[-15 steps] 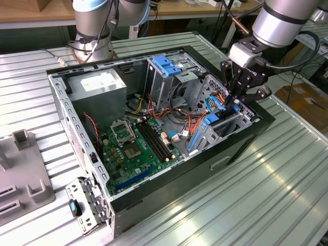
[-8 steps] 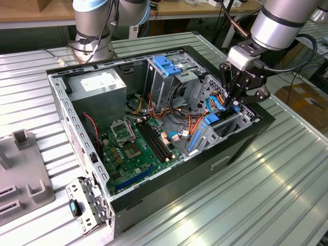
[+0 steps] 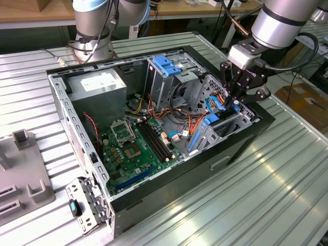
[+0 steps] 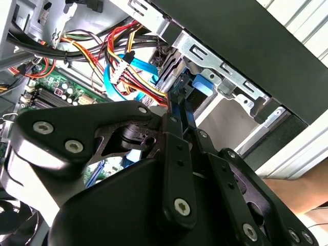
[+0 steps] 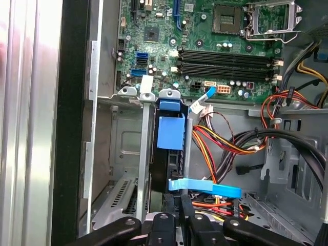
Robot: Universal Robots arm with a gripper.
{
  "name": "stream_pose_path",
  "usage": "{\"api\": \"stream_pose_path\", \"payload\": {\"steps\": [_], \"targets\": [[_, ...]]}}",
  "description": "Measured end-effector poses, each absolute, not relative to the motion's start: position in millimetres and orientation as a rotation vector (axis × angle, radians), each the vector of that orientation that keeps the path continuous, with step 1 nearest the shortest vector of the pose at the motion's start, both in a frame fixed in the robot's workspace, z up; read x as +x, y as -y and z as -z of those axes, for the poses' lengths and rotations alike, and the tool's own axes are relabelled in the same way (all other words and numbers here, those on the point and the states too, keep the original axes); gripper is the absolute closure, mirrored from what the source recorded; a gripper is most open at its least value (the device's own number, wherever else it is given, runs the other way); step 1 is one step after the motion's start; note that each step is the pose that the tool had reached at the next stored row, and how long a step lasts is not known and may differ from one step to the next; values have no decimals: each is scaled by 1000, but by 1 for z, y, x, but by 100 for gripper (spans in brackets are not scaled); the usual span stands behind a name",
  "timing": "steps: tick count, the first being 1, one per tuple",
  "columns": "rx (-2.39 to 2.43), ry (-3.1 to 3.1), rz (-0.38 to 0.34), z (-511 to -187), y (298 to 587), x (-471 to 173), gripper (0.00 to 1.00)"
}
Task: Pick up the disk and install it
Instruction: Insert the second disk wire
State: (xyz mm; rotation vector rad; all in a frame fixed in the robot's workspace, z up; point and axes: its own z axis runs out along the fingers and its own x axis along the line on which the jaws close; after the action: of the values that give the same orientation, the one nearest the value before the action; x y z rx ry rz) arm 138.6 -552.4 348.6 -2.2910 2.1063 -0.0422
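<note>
Nearly seated: disk [image 5: 170, 134] standing on edge in the drive bay [image 3: 225, 125].
Gripper [image 5: 183, 202] closed thin on the disk's upper edge (blue rail frame visible between the bay's metal walls), at the exterior view's right end of the open computer case [image 3: 77, 134], beside the motherboard [image 3: 136, 146]. Pickup done, judging by this; final push home and release apparently remaining.

I see a matt black metal gripper [image 3: 241, 97], bright blue glossy plastic on the disk [image 5: 170, 132], a bare grey metal computer case [image 3: 66, 110], and a ribbed, shiny metal table [image 3: 287, 169].
</note>
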Motion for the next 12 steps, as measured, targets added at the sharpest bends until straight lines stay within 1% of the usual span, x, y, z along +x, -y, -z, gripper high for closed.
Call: {"api": "stream_pose_path", "payload": {"steps": [12], "targets": [[-2253, -2149, 44, -347, 555, 139, 84]]}}
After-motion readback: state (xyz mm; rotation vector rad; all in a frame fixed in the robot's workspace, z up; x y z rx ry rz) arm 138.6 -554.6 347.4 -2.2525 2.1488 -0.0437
